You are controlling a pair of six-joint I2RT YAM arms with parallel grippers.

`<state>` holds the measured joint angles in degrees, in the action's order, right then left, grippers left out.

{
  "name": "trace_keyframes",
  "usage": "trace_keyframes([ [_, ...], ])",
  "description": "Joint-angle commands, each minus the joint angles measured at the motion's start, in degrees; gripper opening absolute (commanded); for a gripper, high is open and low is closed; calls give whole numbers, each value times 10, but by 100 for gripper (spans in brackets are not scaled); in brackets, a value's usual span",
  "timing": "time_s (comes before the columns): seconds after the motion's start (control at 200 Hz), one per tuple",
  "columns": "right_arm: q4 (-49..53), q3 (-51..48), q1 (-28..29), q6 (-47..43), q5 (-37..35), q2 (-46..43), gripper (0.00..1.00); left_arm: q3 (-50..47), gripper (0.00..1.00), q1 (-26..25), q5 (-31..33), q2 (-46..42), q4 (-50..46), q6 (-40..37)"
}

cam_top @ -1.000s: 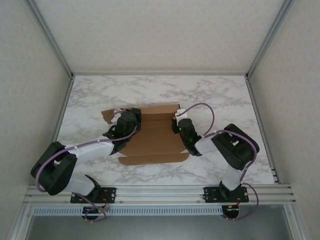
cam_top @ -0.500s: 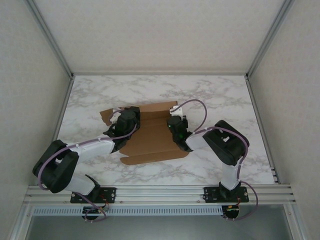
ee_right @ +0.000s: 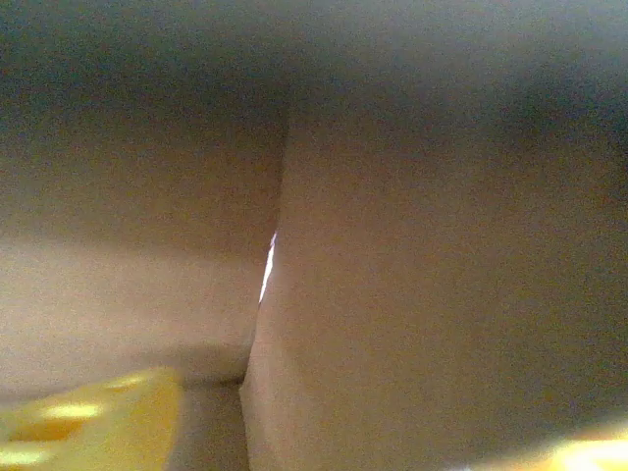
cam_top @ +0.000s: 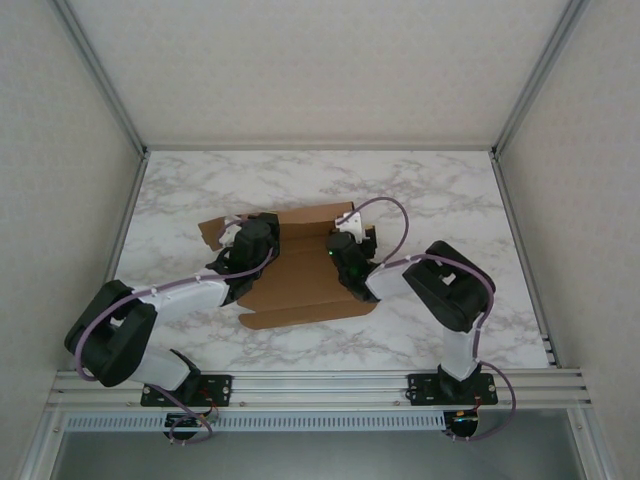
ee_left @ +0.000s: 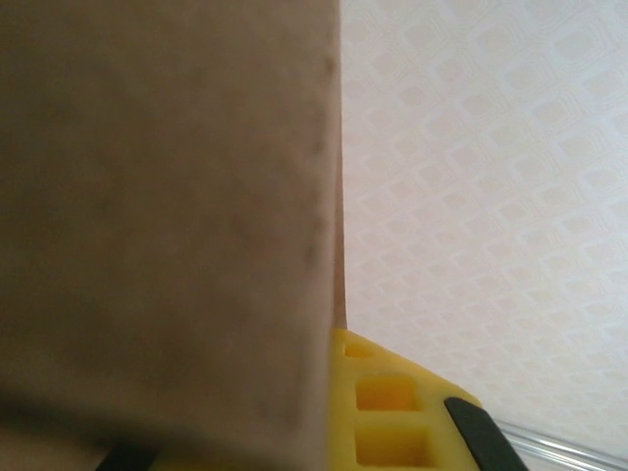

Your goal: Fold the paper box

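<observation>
Brown paper box (cam_top: 305, 285) lies between both grippers: left gripper (cam_top: 236, 231) pinches its flap, right gripper (cam_top: 345, 236) stands released at its right side.

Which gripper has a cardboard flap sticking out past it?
The left gripper: a flap of the paper box juts out beyond it to the left; the right gripper sits over the sheet.

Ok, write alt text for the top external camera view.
A brown paper box lies mostly flat on a marble-patterned table. The left arm reaches its left side, the right arm its far right corner.
</observation>
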<state>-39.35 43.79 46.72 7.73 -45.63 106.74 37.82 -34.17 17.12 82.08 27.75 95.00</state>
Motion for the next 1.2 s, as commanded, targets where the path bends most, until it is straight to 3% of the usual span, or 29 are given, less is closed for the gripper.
trace_keyframes([
  [0.0,-42,-63,-9,-71,103,-57,82,-33,0,-11,-58,27,-171,6],
  [0.19,-69,-156,-37,-110,246,-190,82,-28,0,-11,-57,34,-172,7],
  [0.421,-33,-226,-153,-64,353,-319,78,-17,0,-12,-67,44,-174,-6],
  [0.601,29,-195,-175,-94,447,-310,68,-21,0,-12,-67,43,-175,-9],
  [0.911,15,-143,-166,-83,462,-239,63,-17,0,-12,-67,41,-185,-15],
  [1.192,13,-76,-128,-88,372,-138,56,-13,0,-12,-71,50,-185,-19],
])
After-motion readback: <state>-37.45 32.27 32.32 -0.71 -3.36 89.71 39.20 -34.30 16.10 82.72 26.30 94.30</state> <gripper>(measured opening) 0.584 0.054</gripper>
